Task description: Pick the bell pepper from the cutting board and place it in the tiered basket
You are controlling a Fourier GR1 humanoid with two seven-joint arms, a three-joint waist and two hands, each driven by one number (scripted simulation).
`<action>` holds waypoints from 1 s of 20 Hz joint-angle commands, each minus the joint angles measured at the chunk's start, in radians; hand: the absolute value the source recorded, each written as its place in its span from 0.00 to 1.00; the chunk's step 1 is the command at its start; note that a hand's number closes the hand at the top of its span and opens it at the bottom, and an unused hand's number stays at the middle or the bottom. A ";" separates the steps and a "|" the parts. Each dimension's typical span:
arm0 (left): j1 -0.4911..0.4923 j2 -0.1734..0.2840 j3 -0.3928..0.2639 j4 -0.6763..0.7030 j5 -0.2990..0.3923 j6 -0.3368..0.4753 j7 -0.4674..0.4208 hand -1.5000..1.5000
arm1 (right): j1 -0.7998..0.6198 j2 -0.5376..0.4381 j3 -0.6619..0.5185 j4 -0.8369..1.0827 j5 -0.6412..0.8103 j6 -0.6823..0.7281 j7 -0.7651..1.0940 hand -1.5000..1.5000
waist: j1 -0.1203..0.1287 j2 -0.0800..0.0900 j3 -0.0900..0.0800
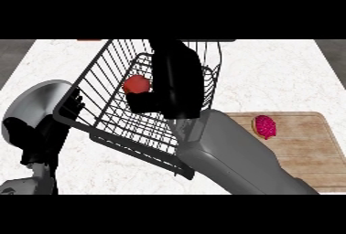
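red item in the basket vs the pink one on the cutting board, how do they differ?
Colour: the bell pepper is red-orange; the pink item is magenta and speckled.
Shape: the bell pepper looks rounded, the pink item an elongated oval.
Place: the bell pepper is inside the tiered basket, at the right robot hand; the pink item lies alone on the cutting board.

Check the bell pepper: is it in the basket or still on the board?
In the tiered basket: the red bell pepper shows behind its wires, beside the right hand. Whether the fingers grip it, cannot tell.
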 commanded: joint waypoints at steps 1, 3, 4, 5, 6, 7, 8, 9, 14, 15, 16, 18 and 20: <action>0.048 0.002 -0.003 -0.001 -0.011 -0.022 -0.044 0.50 | -0.057 0.013 -0.021 0.104 0.008 -0.091 0.010 0.00 | 0.011 0.034 -0.012; 0.045 -0.040 -0.026 -0.018 -0.037 0.025 -0.035 0.50 | -0.085 0.013 -0.029 0.145 -0.029 -0.177 0.021 0.00 | 0.015 0.035 -0.012; 0.006 -0.010 -0.002 -0.006 -0.002 -0.007 -0.002 0.50 | -0.034 0.013 -0.013 0.134 -0.054 -0.248 0.017 0.00 | 0.014 0.036 -0.012; -0.029 -0.010 0.007 0.035 -0.011 0.005 -0.001 0.50 | -0.056 0.013 -0.036 0.122 -0.081 -0.246 0.003 0.00 | 0.008 0.036 -0.012; -0.044 -0.009 -0.001 0.035 -0.004 -0.004 0.020 0.50 | -0.064 0.013 -0.060 0.127 -0.108 -0.268 -0.003 0.00 | 0.008 0.037 -0.012; -0.008 -0.017 -0.012 -0.004 -0.030 0.016 0.006 0.50 | -0.050 0.013 -0.042 0.097 -0.107 -0.307 0.023 0.00 | 0.011 0.034 -0.011; -0.004 -0.039 -0.016 0.011 -0.031 0.028 -0.008 0.50 | -0.072 0.013 -0.111 0.096 -0.137 -0.276 -0.008 0.00 | 0.006 0.034 -0.011; 0.018 -0.014 0.017 0.089 -0.019 -0.013 -0.093 0.50 | -0.028 0.013 -0.107 0.016 -0.144 -0.299 0.001 0.00 | -0.004 0.034 -0.012; 0.010 0.012 0.035 0.048 -0.001 -0.027 -0.054 0.50 | 0.021 -0.018 -0.265 -0.099 -0.210 -0.343 -0.061 0.00 | -0.013 0.032 -0.011; -0.001 0.026 0.042 0.011 0.015 -0.030 0.005 0.50 | 0.051 -0.012 -0.267 -0.087 -0.199 -0.354 -0.080 0.00 | -0.008 0.031 -0.011; -0.003 0.001 0.033 0.021 -0.009 0.003 -0.016 0.50 | 0.081 -0.027 -0.282 -0.137 -0.199 -0.358 -0.083 0.00 | -0.014 0.031 -0.011; -0.013 -0.017 0.034 0.073 -0.009 0.002 -0.047 0.50 | 0.076 -0.064 -0.336 -0.175 -0.189 -0.339 -0.074 0.00 | -0.018 0.031 -0.011; -0.001 0.008 0.048 0.044 0.009 -0.022 -0.026 0.50 | 0.104 -0.080 -0.366 -0.255 -0.136 -0.334 0.001 0.00 | -0.021 0.027 -0.011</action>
